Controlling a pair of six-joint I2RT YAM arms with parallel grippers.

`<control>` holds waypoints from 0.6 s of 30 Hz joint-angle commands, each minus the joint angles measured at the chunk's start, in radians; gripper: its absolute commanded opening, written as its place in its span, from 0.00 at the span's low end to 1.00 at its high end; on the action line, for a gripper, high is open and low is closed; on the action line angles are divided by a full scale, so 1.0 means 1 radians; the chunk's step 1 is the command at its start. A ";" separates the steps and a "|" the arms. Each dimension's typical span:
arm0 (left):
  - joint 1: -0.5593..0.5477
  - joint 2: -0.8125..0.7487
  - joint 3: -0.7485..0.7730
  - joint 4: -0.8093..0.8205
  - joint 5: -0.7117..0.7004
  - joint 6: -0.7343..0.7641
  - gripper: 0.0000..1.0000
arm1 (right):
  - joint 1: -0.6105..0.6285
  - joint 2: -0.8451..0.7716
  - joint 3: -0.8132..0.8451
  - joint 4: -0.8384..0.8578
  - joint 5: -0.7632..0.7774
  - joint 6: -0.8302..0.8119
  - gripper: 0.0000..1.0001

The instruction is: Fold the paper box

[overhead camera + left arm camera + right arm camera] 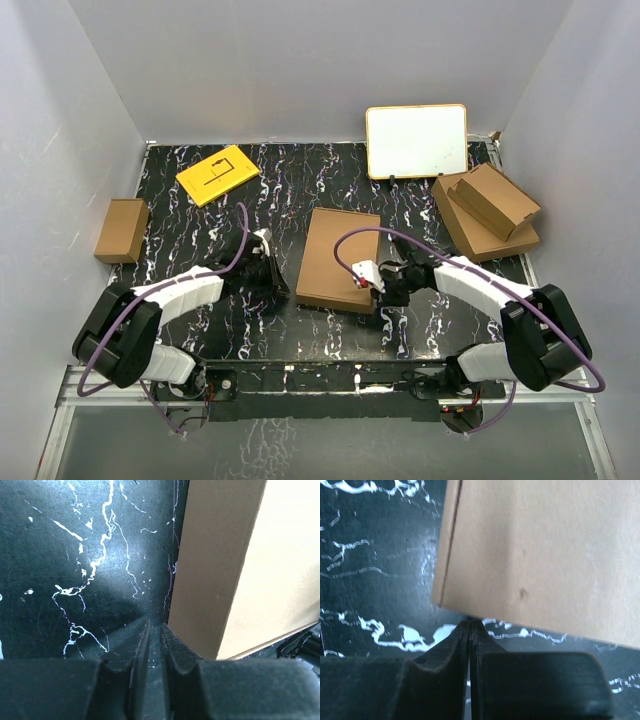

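Brown cardboard paper box (340,258) is judged folded; lid pressing is called for next. Beside it, left pincer (155,629) is barely parted, empty; right pincer (470,625) is shut, empty.

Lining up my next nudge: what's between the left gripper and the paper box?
Only bare table separates left gripper from paper box; left wrist view shows it.

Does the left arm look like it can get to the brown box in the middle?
Probably yes. The left hand is right beside the left side of the paper box, with only a thin strip of bare table between them. Nothing seems to block the way.
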 commanded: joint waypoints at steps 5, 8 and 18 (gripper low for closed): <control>-0.116 0.105 0.037 0.118 0.083 -0.067 0.09 | 0.170 0.073 0.062 0.211 0.036 0.358 0.08; -0.183 0.135 0.067 0.132 0.077 -0.091 0.09 | 0.172 0.112 0.115 0.226 0.047 0.451 0.08; -0.169 0.000 -0.020 0.056 -0.006 -0.092 0.11 | 0.092 0.047 0.054 0.198 0.085 0.352 0.08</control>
